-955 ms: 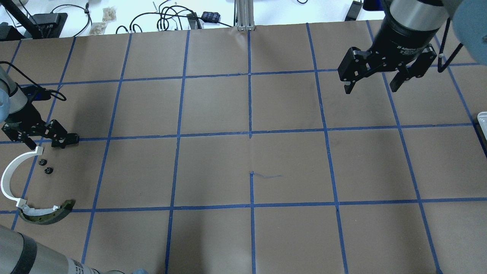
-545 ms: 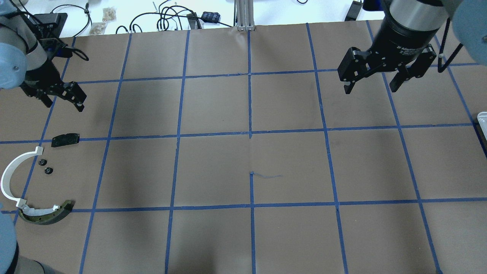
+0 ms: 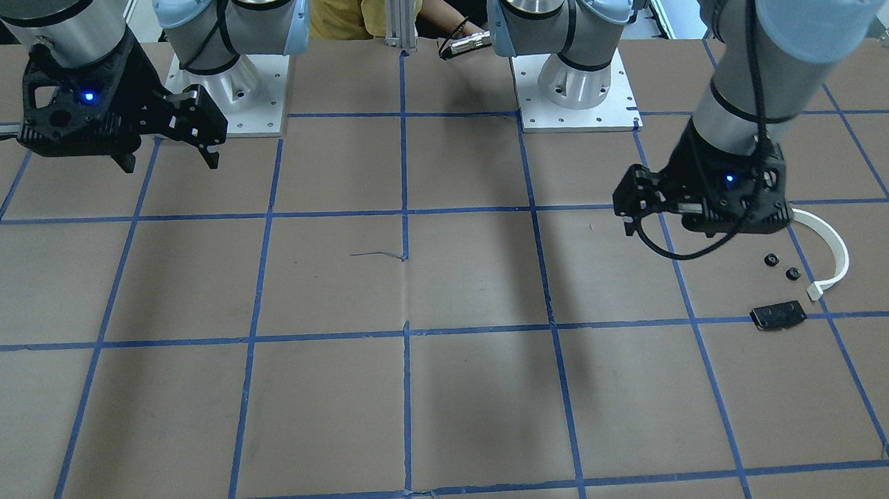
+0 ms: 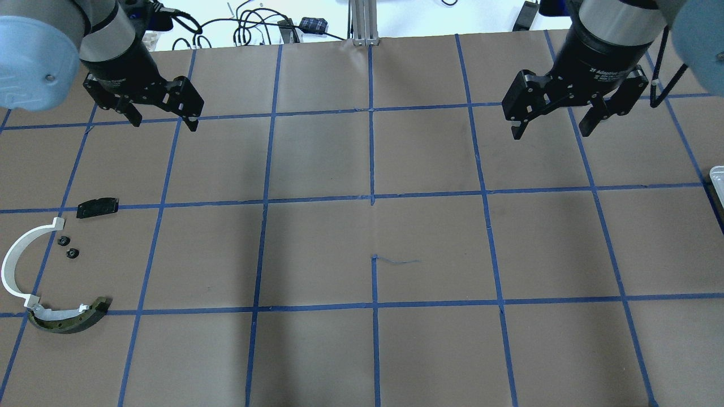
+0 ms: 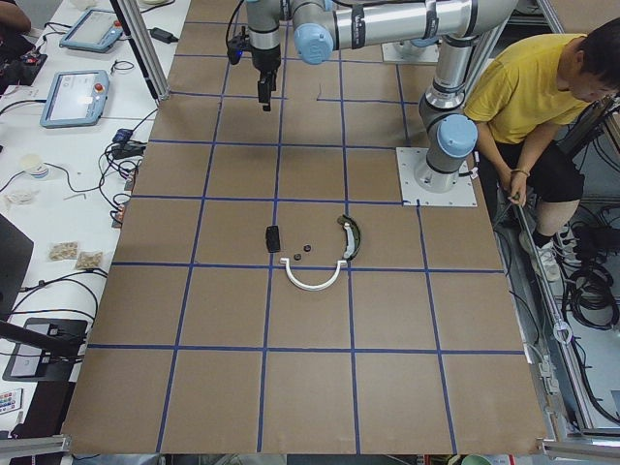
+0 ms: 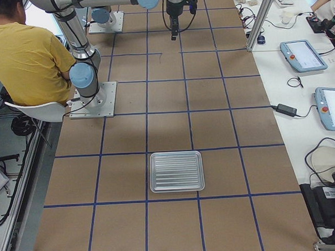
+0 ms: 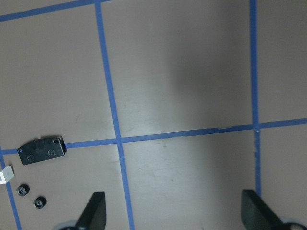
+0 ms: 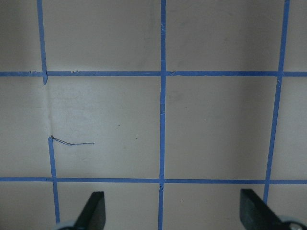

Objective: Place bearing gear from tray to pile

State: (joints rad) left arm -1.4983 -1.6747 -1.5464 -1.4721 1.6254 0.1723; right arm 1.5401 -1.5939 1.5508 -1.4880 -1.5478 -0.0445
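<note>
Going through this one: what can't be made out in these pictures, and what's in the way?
Tray: cut to a sliver by the overhead view's right edge; whole only in the exterior right view.
Small black gears: too small in every view to tell what kind of gear.
Olive-tipped piece: hidden behind the left gripper in the front-facing view.
White arc strip: one end covered there too.

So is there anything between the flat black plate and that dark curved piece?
Yes: two small black gears lie between the black plate and the dark curved piece, just inside the white arc's curve. The overhead view shows it best.
</note>
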